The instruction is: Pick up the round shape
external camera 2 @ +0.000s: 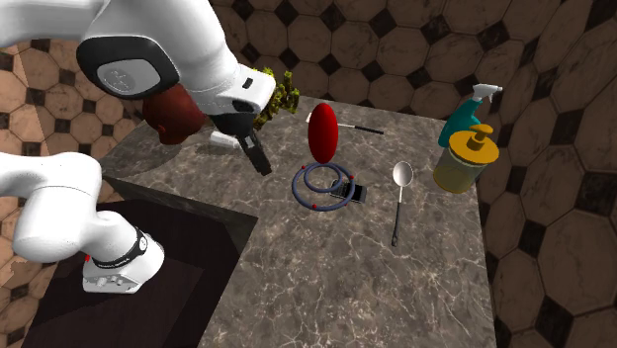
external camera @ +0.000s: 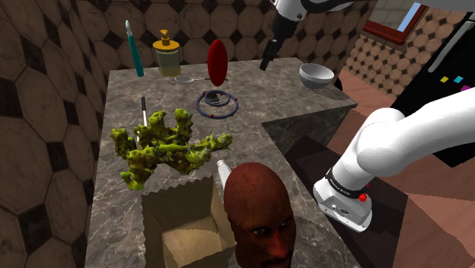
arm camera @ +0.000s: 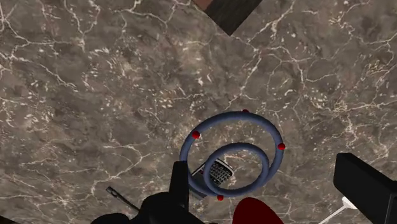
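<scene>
Disc (external camera: 218, 62), dark red, stands on its edge near the back of the marble counter (external camera: 122, 99). Its long axis is vertical, pointing to twelve o'clock, and it reads as a tall narrow oval in both exterior views (which way its flat face turns I cannot tell). In the shoulder view, a blue ring (external camera: 216, 103) with red beads lies flat on the stone at the disc's six o'clock, just beside it, with a small dark object inside. A spoon (external camera: 190, 78) lies near the disc at eight o'clock. At nine o'clock stands a yellow dispenser (external camera: 167, 55), and beyond it a teal bottle (external camera: 135, 47). A grey bowl (external camera: 317, 74) sits at three o'clock, well apart.

My gripper (external camera: 266, 61) hangs in the air at the disc's three o'clock in that view, between disc and bowl, above the counter. Through the wrist view my fingers (arm camera: 181, 184) are spread wide; the disc's red top shows between them, touched by neither, with the ring beyond it.
</scene>
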`<control>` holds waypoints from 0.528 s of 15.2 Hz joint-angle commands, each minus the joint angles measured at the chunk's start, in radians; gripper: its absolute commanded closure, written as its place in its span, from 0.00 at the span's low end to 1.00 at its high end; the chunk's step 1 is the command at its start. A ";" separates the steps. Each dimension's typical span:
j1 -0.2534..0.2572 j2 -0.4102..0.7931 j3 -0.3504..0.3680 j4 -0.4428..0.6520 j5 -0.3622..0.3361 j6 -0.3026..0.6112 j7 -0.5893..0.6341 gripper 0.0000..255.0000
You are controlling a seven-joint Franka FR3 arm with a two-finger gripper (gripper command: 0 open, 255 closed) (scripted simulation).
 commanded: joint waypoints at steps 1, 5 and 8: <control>0.030 0.039 -0.017 0.009 0.013 0.097 -0.071 0.00; 0.098 0.113 -0.056 0.040 0.057 0.259 -0.220 0.00; 0.159 0.166 -0.088 0.072 0.107 0.367 -0.343 0.00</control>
